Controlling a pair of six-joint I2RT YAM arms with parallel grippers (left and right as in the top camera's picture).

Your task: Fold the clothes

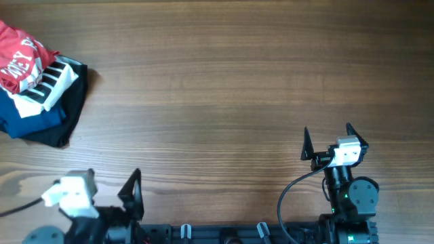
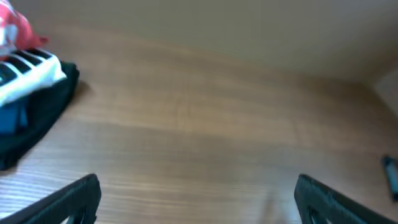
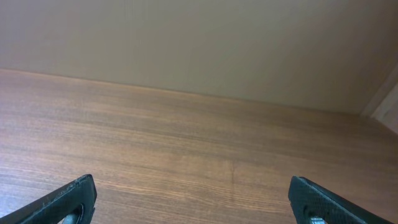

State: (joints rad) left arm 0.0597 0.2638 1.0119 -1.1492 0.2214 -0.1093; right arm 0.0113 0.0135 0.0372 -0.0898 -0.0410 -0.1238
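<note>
The red T-shirt (image 1: 19, 59) with white lettering lies crumpled on top of a pile of garments at the far left edge of the table. It also shows in the left wrist view (image 2: 13, 28) at the top left. My left gripper (image 1: 112, 191) is open and empty at the table's front left, well short of the pile; its fingers (image 2: 198, 199) frame bare wood. My right gripper (image 1: 327, 139) is open and empty at the front right, far from the shirt; the right wrist view (image 3: 191, 199) shows only bare wood and the wall behind it.
Under the red shirt lie a white garment with black stripes (image 1: 47, 81), a navy garment (image 1: 24, 118) and a black garment (image 1: 68, 115). The wooden table (image 1: 224, 88) stretches wide. A wall stands beyond the table's far edge (image 3: 186, 93).
</note>
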